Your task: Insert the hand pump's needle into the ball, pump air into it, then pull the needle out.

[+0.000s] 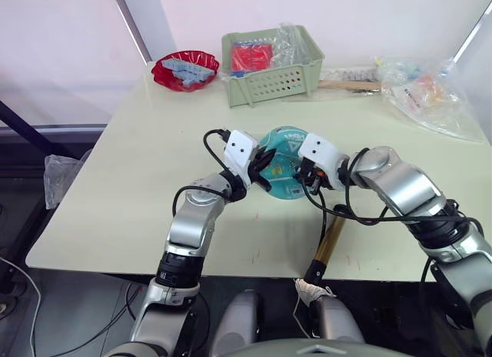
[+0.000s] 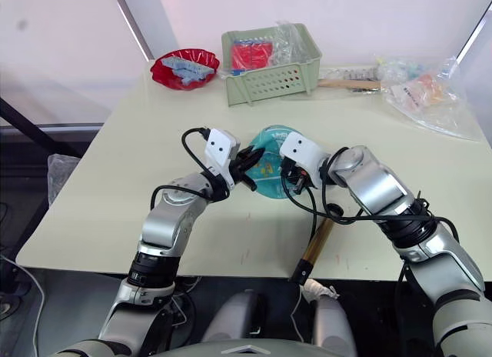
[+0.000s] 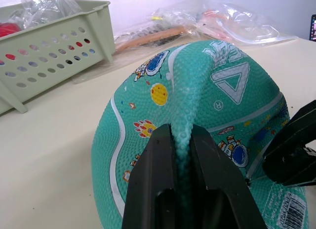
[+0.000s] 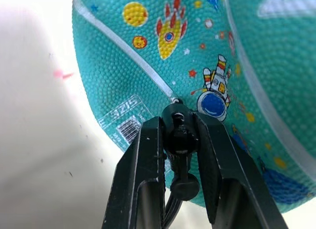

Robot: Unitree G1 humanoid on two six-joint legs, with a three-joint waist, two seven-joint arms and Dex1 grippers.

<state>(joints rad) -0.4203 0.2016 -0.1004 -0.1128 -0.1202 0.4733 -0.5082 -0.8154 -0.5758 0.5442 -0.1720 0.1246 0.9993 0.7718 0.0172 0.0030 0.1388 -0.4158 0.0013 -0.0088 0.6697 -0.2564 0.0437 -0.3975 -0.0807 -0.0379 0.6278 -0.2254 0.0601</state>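
Fingers (image 3: 148, 189) pinch ball (image 3: 197, 105) on table (image 1: 138, 172).

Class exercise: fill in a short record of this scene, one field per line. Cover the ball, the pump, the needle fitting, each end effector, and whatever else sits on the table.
Ball: teal ball, saggy, on the table between both arms
Left end effector: shut, pinching a raised fold of the ball's skin
Right end effector: shut on the needle fitting, held against the ball
Hand pump: lying at the table's near edge, overhanging it
Far side: green basket, red bowl, plastic bags
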